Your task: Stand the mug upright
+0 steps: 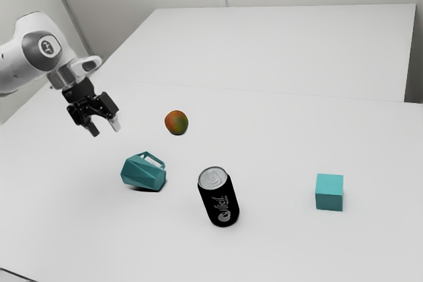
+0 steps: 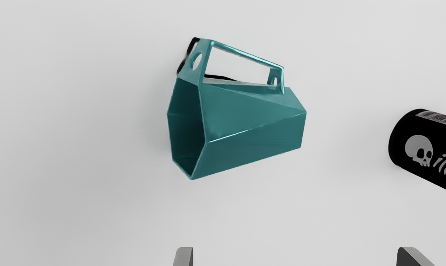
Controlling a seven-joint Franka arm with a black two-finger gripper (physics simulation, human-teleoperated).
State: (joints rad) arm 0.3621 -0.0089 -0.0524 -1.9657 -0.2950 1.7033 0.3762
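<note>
The gripper (image 1: pixel 106 129) hangs above the table at the exterior view's left, higher than the mug and apart from it. A faceted teal mug (image 1: pixel 143 173) lies on its side on the table, its handle toward the fruit's side. In the wrist view the mug (image 2: pixel 249 118) shows its dark hollow mouth at one end and its angular handle along one side. The gripper (image 2: pixel 295 255) stands open there, its two fingertips wide apart with nothing between them.
A black can (image 1: pixel 221 199) stands near the mug, and in the wrist view the can (image 2: pixel 426 144) is partly cut off. A red-green fruit (image 1: pixel 176 122) lies beyond the mug. A teal cube (image 1: pixel 329 192) sits toward the exterior view's right on the white table (image 1: pixel 277 137).
</note>
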